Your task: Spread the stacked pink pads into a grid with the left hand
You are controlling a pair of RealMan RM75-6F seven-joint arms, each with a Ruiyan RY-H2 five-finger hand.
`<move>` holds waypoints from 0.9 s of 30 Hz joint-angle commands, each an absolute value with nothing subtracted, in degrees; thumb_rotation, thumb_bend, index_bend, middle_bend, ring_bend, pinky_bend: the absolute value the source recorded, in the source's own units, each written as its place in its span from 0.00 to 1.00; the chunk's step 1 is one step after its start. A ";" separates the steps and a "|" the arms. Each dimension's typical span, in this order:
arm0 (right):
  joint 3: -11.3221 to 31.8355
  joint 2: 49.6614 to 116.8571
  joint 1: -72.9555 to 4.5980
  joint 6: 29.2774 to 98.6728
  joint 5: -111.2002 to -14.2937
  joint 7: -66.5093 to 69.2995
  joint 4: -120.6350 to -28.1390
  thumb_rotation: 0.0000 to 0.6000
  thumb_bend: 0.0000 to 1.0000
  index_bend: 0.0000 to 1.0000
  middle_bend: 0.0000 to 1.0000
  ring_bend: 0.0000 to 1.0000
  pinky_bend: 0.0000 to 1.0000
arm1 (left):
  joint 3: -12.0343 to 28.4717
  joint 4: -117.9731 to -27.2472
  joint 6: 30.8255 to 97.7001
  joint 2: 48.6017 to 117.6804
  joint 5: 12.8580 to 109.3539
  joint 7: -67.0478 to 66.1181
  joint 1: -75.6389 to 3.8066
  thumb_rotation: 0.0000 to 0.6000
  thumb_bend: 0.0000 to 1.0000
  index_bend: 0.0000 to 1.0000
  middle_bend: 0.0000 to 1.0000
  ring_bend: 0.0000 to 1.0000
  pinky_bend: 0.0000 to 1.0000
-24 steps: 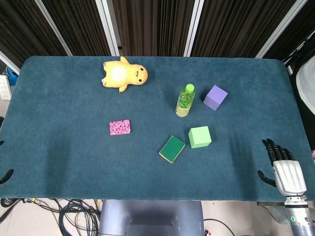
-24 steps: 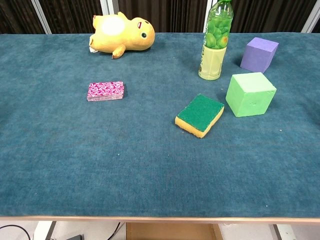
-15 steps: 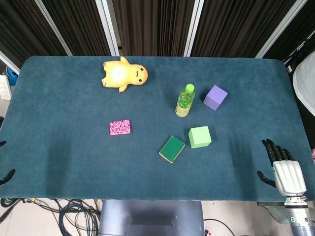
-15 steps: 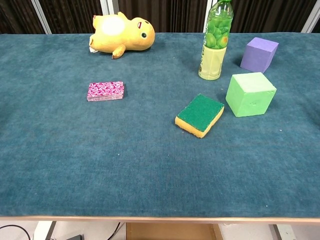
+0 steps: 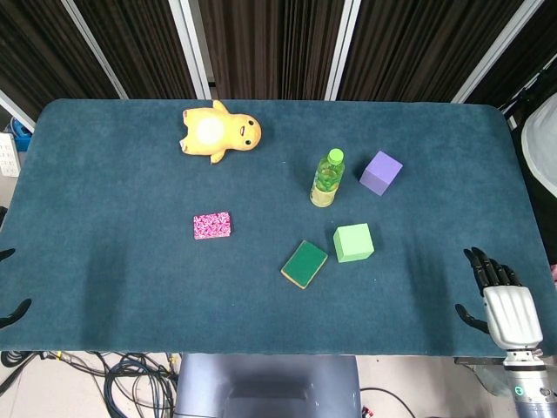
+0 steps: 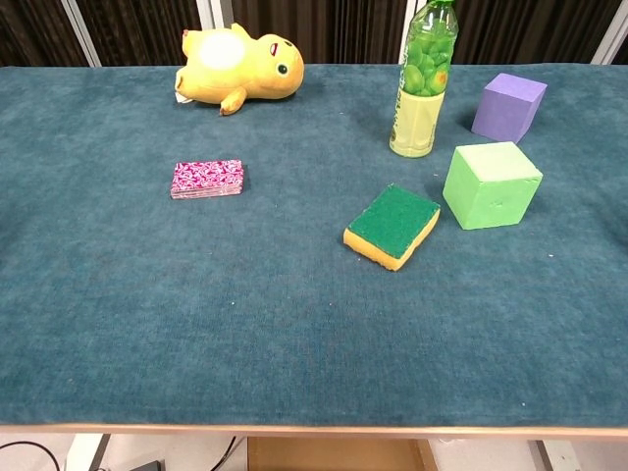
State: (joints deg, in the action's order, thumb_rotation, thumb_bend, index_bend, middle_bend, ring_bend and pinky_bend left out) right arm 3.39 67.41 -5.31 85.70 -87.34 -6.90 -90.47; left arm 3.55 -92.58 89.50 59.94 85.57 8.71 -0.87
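1. Pink pads (image 5: 211,225) lay in one neat stack on the left half of the blue-green felt table (image 5: 130,287), nearer the front than the yellow plush toy (image 5: 219,133), and nothing touched them; in the chest view the stack (image 6: 207,180) showed thin layered edges.
2. Compared with the frames from just before, the stack had not shifted at all, and every other item sat where it had been.
3. The left hand (image 5: 10,312) showed only as dark fingertips at the table's left front edge in the head view, well apart from the stack; they had crept very slightly further into view than before. Whether that hand was spread or curled could not be told from so little of it.
4. The right hand (image 5: 503,300) rested at the right front corner of the table, its black fingers apart and holding nothing; it had stayed in place since the earliest frame.
5. To the right of the stack lay a green-topped sponge (image 5: 305,264) with a yellow base, tilted at an angle, just beside a light green cube (image 5: 353,242).
6. Behind these stood an upright green drink bottle (image 5: 327,178), with a purple cube (image 5: 380,172) near it on its right.
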 commanded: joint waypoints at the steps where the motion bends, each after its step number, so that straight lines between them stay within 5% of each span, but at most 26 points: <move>1: 3.48 67.16 -5.15 85.76 -87.05 -6.33 -90.53 1.00 0.20 0.00 0.08 0.16 0.22 | 4.60 -93.74 90.34 60.87 84.58 9.35 -0.86 1.00 0.18 0.23 0.10 0.00 0.00; 7: 3.61 66.71 -5.09 85.47 -86.57 -5.20 -90.44 1.00 0.20 0.00 0.08 0.16 0.22 | 8.19 -99.95 83.75 58.03 80.93 3.99 -6.09 1.00 0.17 0.24 0.10 0.00 0.00; 15: 3.75 66.56 -5.29 84.49 -85.75 -4.83 -90.13 1.00 0.20 0.00 0.08 0.16 0.22 | 15.13 -107.78 63.19 53.03 67.47 -3.68 -20.34 1.00 0.17 0.24 0.10 0.00 0.00; 21: 4.13 66.62 -5.25 84.40 -84.99 -4.30 -89.50 1.00 0.20 0.00 0.08 0.16 0.22 | 18.50 -107.25 48.60 57.38 47.78 -13.42 -35.36 1.00 0.17 0.25 0.10 0.00 0.00; 27: 4.46 66.49 -5.17 84.14 -84.15 -3.30 -88.65 1.00 0.20 0.00 0.08 0.16 0.22 | 16.21 -102.49 47.85 65.50 29.63 -25.23 -47.59 1.00 0.17 0.26 0.10 0.00 0.00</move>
